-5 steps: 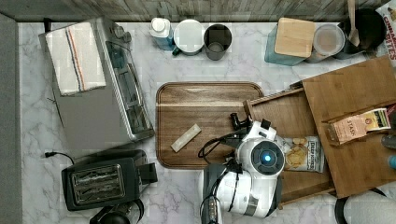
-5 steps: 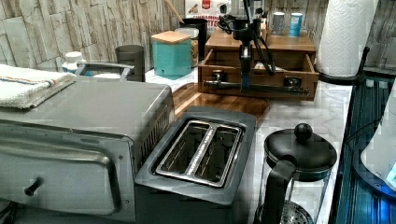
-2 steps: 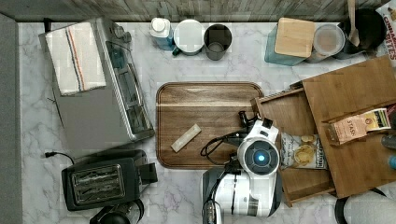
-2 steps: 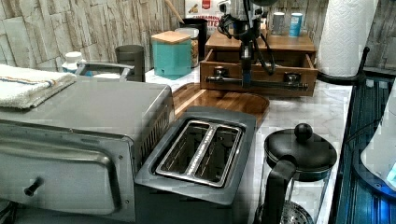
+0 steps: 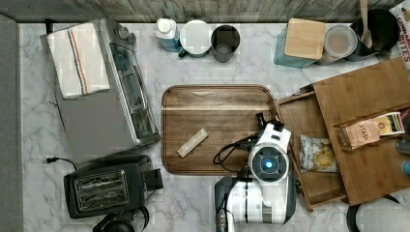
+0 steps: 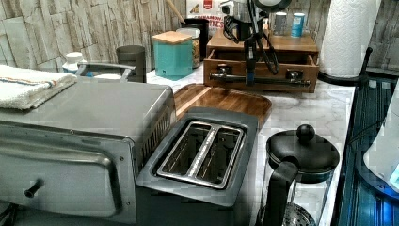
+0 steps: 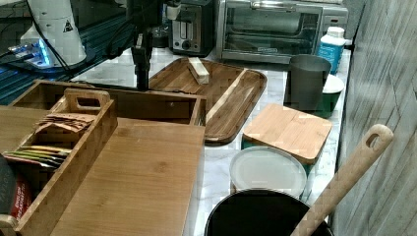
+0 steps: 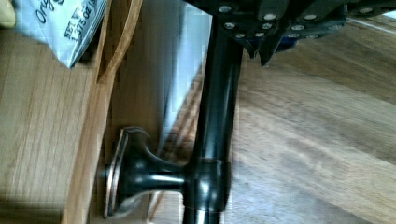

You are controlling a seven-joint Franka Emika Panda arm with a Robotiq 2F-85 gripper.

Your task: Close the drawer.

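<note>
Your gripper [image 6: 250, 75] sits at black bar handle [image 6: 263, 80] on drawer [image 6: 259, 70] front; its fingers are almost together. Going left to right in top view: toaster oven [image 5: 104, 92] with folded towel [image 5: 80, 58] at far left, toaster [image 5: 104, 186] beneath it, serving tray [image 5: 217, 128] at centre holding small pale block [image 5: 192, 142], arm just right of tray. Drawer stands pulled out part way from cabinet at top view's right, snack bag [image 5: 316, 154] lying inside it.
</note>
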